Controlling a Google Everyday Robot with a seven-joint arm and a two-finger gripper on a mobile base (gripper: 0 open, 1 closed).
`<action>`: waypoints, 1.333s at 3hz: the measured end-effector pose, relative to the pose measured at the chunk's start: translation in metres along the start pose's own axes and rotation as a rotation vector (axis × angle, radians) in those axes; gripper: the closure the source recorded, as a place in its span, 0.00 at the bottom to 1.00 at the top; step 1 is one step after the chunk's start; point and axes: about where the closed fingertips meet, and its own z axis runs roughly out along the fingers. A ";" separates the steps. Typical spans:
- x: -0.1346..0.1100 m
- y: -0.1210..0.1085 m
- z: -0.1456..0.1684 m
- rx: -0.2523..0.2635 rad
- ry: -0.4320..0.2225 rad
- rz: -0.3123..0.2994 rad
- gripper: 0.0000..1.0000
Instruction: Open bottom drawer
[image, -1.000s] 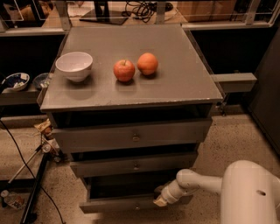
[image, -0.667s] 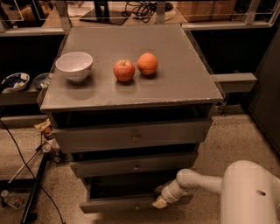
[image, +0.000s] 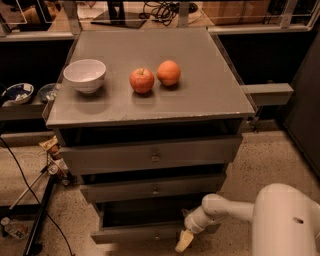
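The bottom drawer (image: 135, 233) is the lowest grey front of the three-drawer stack, with a tiny metal knob at its middle. It stands pulled out a little, with a dark gap above its front. My gripper (image: 184, 241) is at the drawer front's right end, low in the view, at the end of my white arm (image: 225, 210). Its yellowish fingertip (image: 183, 242) points down beside the front's edge.
The middle drawer (image: 152, 189) and the top drawer (image: 150, 156) sit above it. On the cabinet top (image: 210, 95) stand a white bowl (image: 85, 75), a red apple (image: 142, 80) and an orange (image: 169, 72). Cables and a stand (image: 37, 220) lie on the floor at left.
The gripper has opened wider at the bottom drawer's right end. The drawer front looks much the same.
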 end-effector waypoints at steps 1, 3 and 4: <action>-0.001 0.006 -0.008 -0.004 0.008 0.004 0.00; 0.003 0.021 -0.030 0.008 -0.031 0.063 0.00; 0.008 0.016 -0.011 -0.029 -0.029 0.068 0.00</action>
